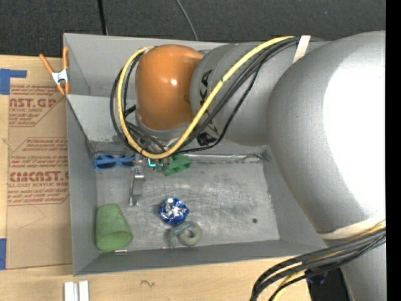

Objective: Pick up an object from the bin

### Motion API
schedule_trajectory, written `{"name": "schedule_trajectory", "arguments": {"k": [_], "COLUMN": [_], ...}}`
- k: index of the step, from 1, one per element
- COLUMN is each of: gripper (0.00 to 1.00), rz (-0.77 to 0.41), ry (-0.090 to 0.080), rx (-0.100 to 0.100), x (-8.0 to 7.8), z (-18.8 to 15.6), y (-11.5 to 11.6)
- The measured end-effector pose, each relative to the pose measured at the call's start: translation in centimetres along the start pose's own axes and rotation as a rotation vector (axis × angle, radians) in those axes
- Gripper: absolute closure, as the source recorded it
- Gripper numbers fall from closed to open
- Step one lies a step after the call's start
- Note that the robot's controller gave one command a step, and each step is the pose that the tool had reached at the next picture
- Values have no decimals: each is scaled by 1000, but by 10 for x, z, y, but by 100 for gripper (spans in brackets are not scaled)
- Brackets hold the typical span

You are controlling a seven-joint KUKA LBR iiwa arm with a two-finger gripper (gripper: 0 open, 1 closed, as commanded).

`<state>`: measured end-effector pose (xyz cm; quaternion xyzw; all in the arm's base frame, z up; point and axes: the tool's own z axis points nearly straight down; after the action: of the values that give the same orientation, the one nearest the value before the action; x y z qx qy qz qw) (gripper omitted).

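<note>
Above the bin's back left, the arm bends steeply downward.

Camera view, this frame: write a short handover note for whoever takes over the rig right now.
Gripper: down near the floor of the bin, left of centre, below the orange wrist cover; no thing seen in it.
Nearest things: blue piece up-left by the back wall, dark green piece up-right, blue-and-white ball down-right.
Also: pale green cylinder front left, greyish ring at the front.
Done: nothing picked.
Left: grasp one thing and lift it out.
</note>
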<state>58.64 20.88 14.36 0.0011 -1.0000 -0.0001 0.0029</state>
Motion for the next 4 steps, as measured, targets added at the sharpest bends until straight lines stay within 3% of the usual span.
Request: {"name": "schedule_trajectory", "arguments": {"k": [1, 2, 3, 4], "gripper": [0, 0, 100, 100], "rz": [-298, -603, -599, -847], "ry": [-10, -11, -27, -11], "rx": [-1, 1, 6, 2], "x": [32, 83, 77, 33], "z": [74, 73, 70, 39], "y": [16, 31, 28, 36]}}
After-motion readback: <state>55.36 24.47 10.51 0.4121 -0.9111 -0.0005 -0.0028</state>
